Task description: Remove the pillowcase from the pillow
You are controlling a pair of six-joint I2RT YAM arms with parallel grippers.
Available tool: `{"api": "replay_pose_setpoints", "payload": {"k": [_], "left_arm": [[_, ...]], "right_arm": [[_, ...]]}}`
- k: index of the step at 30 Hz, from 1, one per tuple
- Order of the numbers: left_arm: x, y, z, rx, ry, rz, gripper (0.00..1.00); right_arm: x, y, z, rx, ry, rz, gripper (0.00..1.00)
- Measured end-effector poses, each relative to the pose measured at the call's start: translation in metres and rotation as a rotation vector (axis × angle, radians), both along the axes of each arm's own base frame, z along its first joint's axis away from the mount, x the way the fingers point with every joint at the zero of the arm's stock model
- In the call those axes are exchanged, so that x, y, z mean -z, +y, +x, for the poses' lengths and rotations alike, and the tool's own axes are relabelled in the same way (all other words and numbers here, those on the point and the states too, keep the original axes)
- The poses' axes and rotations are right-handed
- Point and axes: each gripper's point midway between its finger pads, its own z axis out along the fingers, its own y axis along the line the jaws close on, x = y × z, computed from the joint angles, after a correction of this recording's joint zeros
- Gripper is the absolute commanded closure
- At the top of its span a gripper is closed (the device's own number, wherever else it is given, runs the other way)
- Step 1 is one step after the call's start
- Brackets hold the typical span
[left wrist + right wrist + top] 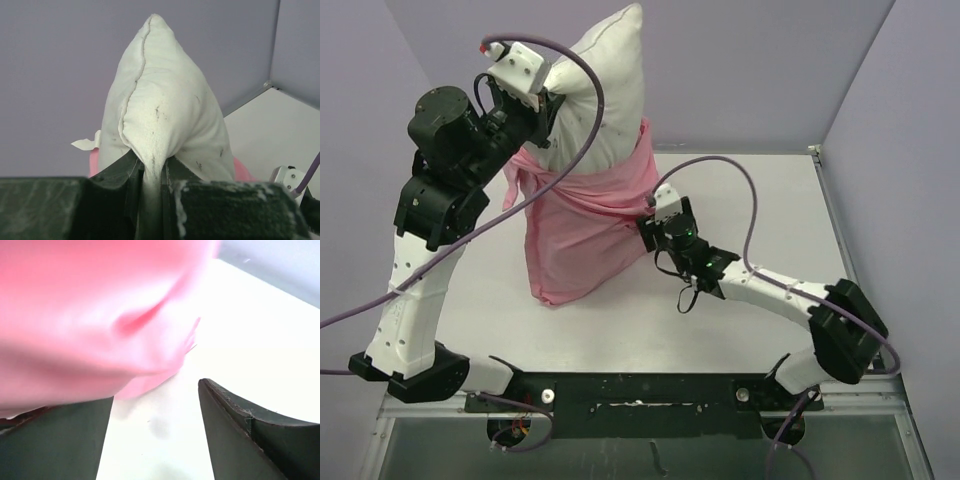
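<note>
On white table [650,320], pillow [605,90] stands on end near the back wall, top half bare off-white, one pointed corner up. Pillowcase [575,235] is bunched around the lower half, pink satin gathered in a band at mid-height and hanging down to the tabletop. Left gripper [548,110] is raised at the pillow's left edge, upper part. Left wrist view shows its fingers pressed together on a pinched fold of the off-white fabric, with the seam running up to the corner above. Small off-white tag [84,144] sticks out at the pillow's side in that view. Right gripper [645,225] sits lower, at the pillowcase's right side, about level with the gathered band. Right wrist view shows fingers spread with bare table between them. Blurred pink fabric hangs over the finger on the picture's left, the other finger is apart from it, nothing clamped. Purple cables [720,160] loop from both wrists, the left one crossing in front of the pillow.
</note>
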Motion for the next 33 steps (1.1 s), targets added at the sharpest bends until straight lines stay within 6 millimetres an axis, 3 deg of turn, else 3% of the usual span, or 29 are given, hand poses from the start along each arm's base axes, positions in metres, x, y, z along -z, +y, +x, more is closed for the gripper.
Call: {"api": "replay_pose_setpoints", "payload": {"k": [4, 6, 8, 11, 13, 15, 17, 22, 28, 33], "left_arm": [[-0.005, -0.011, -0.007, 0.060, 0.064, -0.083, 1.00], [-0.003, -0.015, -0.009, 0.080, 0.089, -0.116, 1.00], [0.000, -0.019, -0.007, 0.085, 0.100, -0.142, 1.00], [0.012, -0.023, 0.003, 0.076, 0.116, -0.168, 1.00], [0.020, -0.026, 0.011, 0.065, 0.127, -0.183, 1.00], [0.027, -0.028, 0.016, 0.056, 0.140, -0.198, 1.00], [0.029, -0.029, 0.019, 0.046, 0.141, -0.212, 1.00], [0.025, -0.032, 0.016, 0.035, 0.128, -0.224, 1.00], [0.023, -0.029, 0.013, 0.016, 0.112, -0.205, 1.00], [0.024, -0.027, 0.012, 0.008, 0.111, -0.190, 1.00]], "right_arm": [[-0.062, -0.027, 0.000, 0.066, -0.105, 0.109, 0.32], [-0.084, -0.030, -0.016, 0.065, -0.145, 0.160, 0.29], [-0.090, -0.021, -0.041, 0.030, -0.169, 0.181, 0.26], [-0.074, 0.022, -0.101, -0.125, -0.170, 0.139, 0.22], [-0.053, 0.062, -0.146, -0.263, -0.173, 0.066, 0.20], [-0.029, 0.090, -0.175, -0.368, -0.182, -0.024, 0.17], [-0.004, 0.115, -0.191, -0.445, -0.198, -0.142, 0.15], [0.031, 0.181, -0.192, -0.594, -0.237, -0.322, 0.15], [0.043, 0.252, -0.178, -0.839, -0.284, -0.483, 0.18], [0.051, 0.260, -0.148, -0.960, -0.293, -0.640, 0.21]]}}
